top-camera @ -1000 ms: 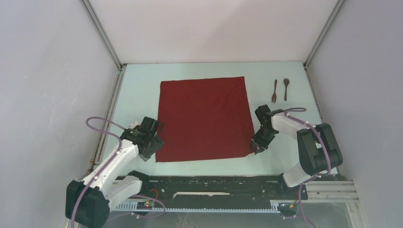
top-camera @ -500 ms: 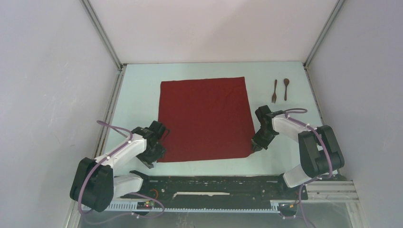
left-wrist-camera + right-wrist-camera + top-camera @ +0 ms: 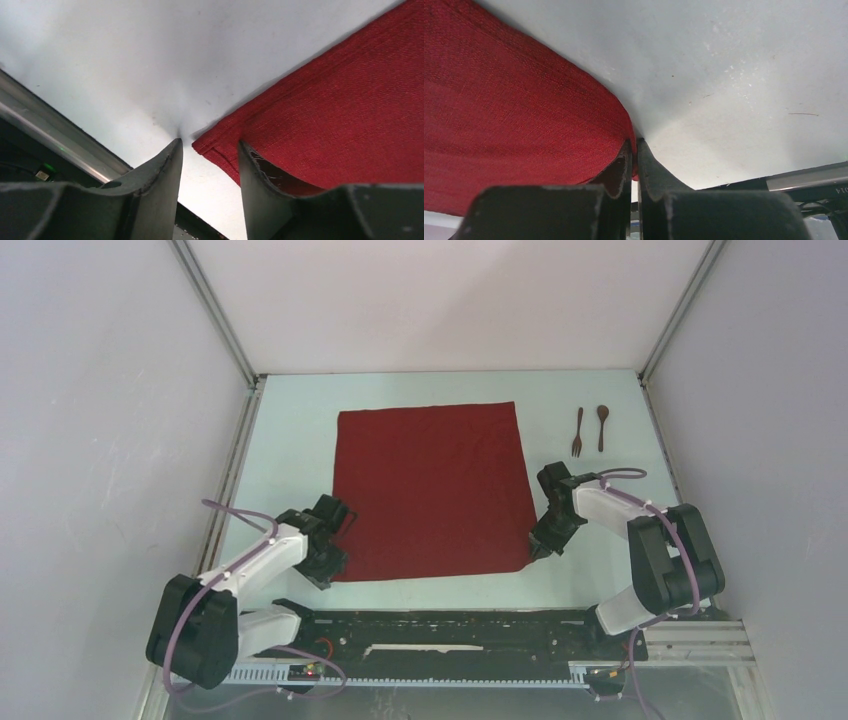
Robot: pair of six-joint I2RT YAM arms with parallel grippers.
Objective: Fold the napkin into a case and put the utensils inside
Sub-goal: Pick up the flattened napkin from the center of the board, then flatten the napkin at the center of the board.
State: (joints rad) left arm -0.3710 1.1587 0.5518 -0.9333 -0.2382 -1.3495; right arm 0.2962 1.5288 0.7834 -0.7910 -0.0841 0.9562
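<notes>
We see the napkin [image 3: 430,490] lying flat and unfolded on the table [image 3: 290,430]. At its near right corner the right gripper [image 3: 634,146] has its fingers pressed together on the cloth and holds it. At the near left corner the left gripper [image 3: 210,147] shows a narrow gap; the corner lies in this gap, not pinched. The fork [image 3: 577,432] and spoon [image 3: 602,426] lie beyond the napkin's far right corner, apart from it. If the right side lifts alone, we think the left corner may slip out and the fold go crooked.
</notes>
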